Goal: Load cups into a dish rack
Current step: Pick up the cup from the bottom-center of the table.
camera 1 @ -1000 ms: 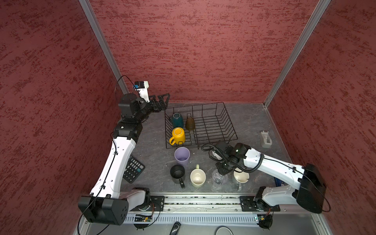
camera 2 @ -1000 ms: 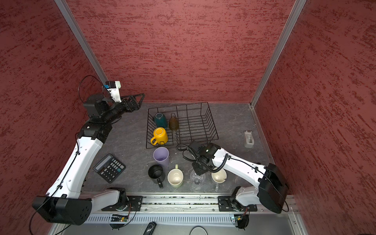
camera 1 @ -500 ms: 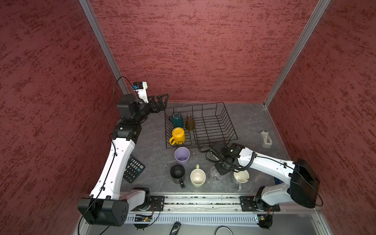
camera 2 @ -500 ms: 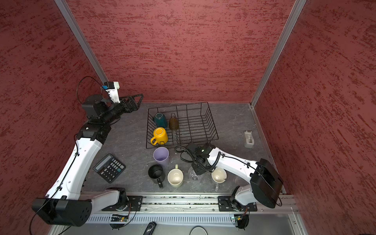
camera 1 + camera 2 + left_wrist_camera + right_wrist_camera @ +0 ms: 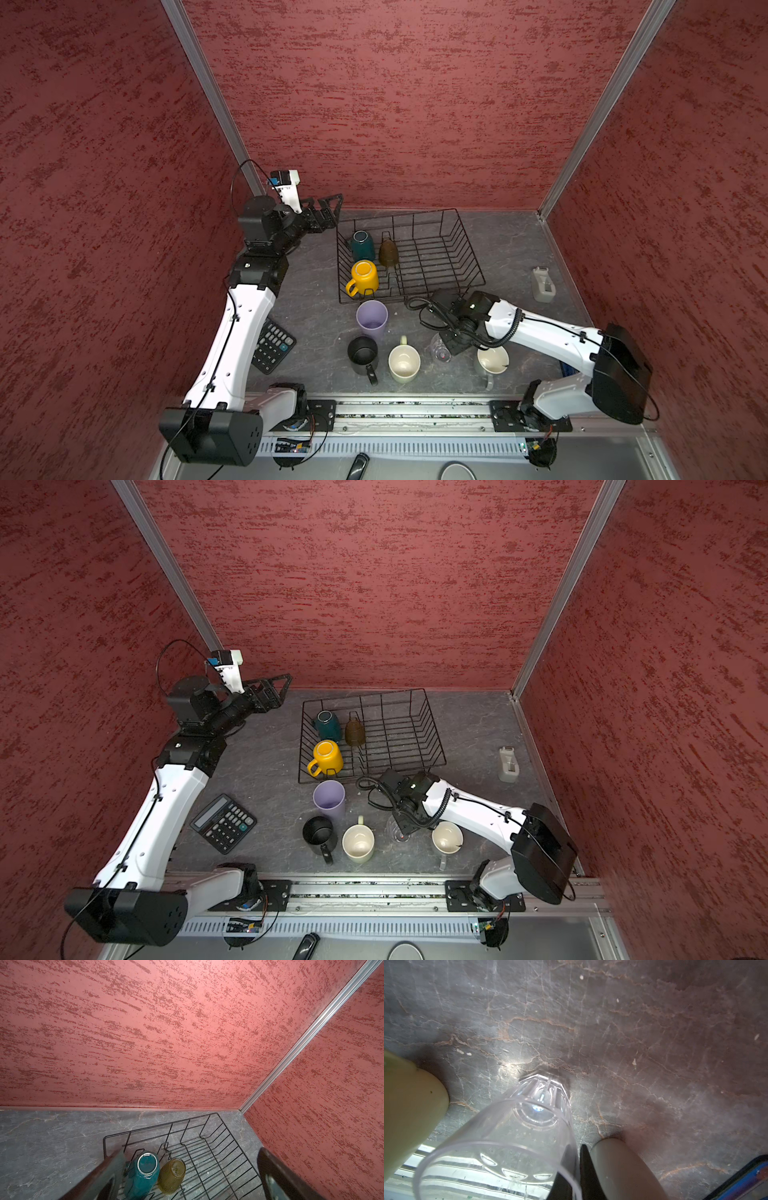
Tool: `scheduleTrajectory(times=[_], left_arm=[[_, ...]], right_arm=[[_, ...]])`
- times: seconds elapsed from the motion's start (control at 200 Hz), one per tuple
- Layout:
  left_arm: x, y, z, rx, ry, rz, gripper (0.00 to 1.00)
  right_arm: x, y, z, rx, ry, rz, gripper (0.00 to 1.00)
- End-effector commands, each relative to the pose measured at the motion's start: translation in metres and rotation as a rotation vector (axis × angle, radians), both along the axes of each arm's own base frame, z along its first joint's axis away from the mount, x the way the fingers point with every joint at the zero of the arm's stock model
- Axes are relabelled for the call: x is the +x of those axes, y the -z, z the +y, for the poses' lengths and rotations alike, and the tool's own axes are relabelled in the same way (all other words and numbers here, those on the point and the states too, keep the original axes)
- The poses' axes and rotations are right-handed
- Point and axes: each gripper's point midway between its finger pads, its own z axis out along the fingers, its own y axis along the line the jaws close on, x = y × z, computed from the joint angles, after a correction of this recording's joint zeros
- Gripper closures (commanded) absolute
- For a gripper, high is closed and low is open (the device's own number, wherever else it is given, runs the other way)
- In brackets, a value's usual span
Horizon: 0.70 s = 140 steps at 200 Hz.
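Observation:
The black wire dish rack [image 5: 469, 249] holds a teal mug [image 5: 362, 245], a brown glass [image 5: 388, 252] and a yellow mug [image 5: 364, 276], all mouth down. In front of it stand a lilac tumbler [image 5: 372, 319], a black mug [image 5: 363, 355], a cream mug [image 5: 404, 364], a clear ribbed glass [image 5: 440, 348] and a grey mug [image 5: 491, 361]. My right gripper [image 5: 576, 1153] is shut on the clear glass [image 5: 512, 1136], pinching its wall at the rim, one finger inside and one outside. My left gripper [image 5: 330, 210] hangs open and empty by the rack's back left corner.
A calculator [image 5: 272, 345] lies left of the cups beside the left arm. A grey tape dispenser [image 5: 542, 284] stands right of the rack. Red walls close in on three sides, and a metal rail [image 5: 415, 411] runs along the front edge.
My right gripper has come down over the clear glass and shut on its rim. The left arm has stayed nearly still, open.

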Motion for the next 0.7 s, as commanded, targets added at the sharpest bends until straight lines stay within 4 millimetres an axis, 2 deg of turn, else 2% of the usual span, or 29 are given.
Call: scheduleTrajectory(times=[0.0,0.175,0.356,0.511,0.696], left_arm=[[-0.002,-0.009,0.005,-0.011,-0.019,-0.039,0.0],[0.0,-0.009,0.007,-0.022,-0.028,-0.061,0.0],[-0.002,-0.01,-0.004,-0.015,0.036,-0.127,0.0],[-0.006,-0.003,-0.017,0.01,0.118,-0.221,0.0],[-0.016,0.008,-0.049,0.127,0.248,-0.342,0.0]], right_arm=[[0.011,-0.043,0.006,0.061,0.021,-0.092,1.0],[0.019,-0.095,0.014,0.147,0.024,-0.163,1.0],[0.035,-0.144,0.03,0.274,0.043,-0.236,1.0],[0.07,-0.181,0.046,0.477,0.105,-0.308,1.0],[0.123,-0.205,0.059,0.717,0.169,-0.366,1.0]])
